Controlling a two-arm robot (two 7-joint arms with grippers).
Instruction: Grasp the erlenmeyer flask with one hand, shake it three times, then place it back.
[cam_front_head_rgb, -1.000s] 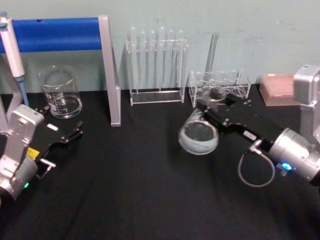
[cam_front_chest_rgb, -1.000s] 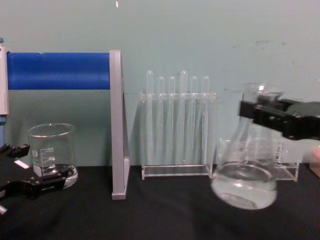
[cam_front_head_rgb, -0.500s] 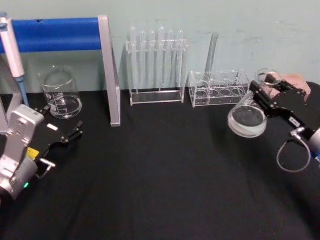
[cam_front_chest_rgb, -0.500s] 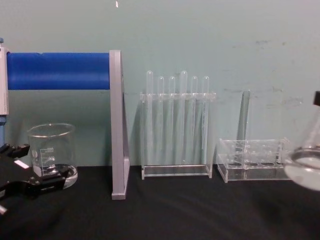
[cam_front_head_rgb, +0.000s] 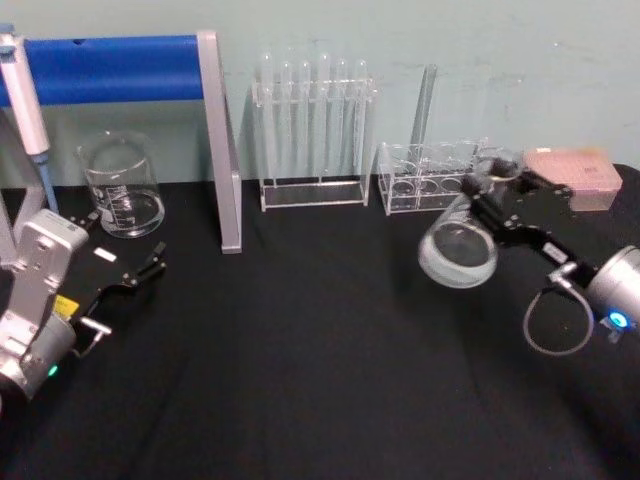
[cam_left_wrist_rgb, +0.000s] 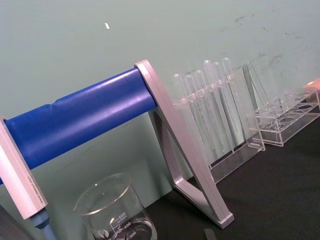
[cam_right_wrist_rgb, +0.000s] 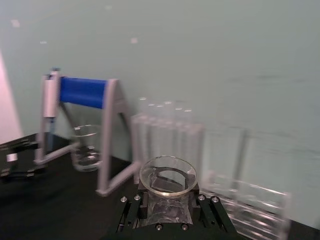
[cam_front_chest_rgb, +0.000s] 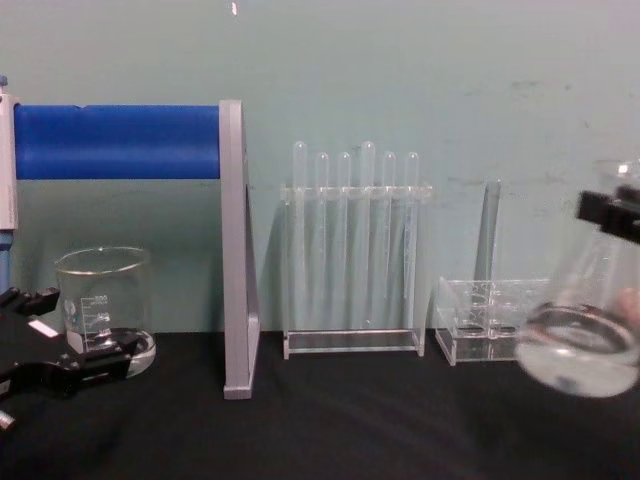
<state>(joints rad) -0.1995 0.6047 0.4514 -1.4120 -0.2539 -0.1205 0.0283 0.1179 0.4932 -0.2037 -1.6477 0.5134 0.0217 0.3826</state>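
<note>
The erlenmeyer flask (cam_front_head_rgb: 457, 254) is a clear glass cone held tilted in the air above the black table, right of centre. My right gripper (cam_front_head_rgb: 488, 192) is shut on its neck just under the flared rim. In the chest view the flask (cam_front_chest_rgb: 584, 330) hangs at the right edge with the black right gripper (cam_front_chest_rgb: 612, 212) at its neck. The right wrist view looks down into the flask's round rim (cam_right_wrist_rgb: 167, 174), clamped between the black jaws. My left gripper (cam_front_head_rgb: 135, 273) rests open at the far left, near the beaker, holding nothing.
A graduated glass beaker (cam_front_head_rgb: 122, 188) stands back left beside a blue-barred stand (cam_front_head_rgb: 218, 140) and a pipette (cam_front_head_rgb: 24, 100). A tall test tube rack (cam_front_head_rgb: 313, 130) and a low clear rack (cam_front_head_rgb: 435, 172) line the back wall. A pink box (cam_front_head_rgb: 574, 176) sits back right.
The right gripper swung the flask from centre out to the right, and it has now come partway back to the left. The left arm has not moved.
</note>
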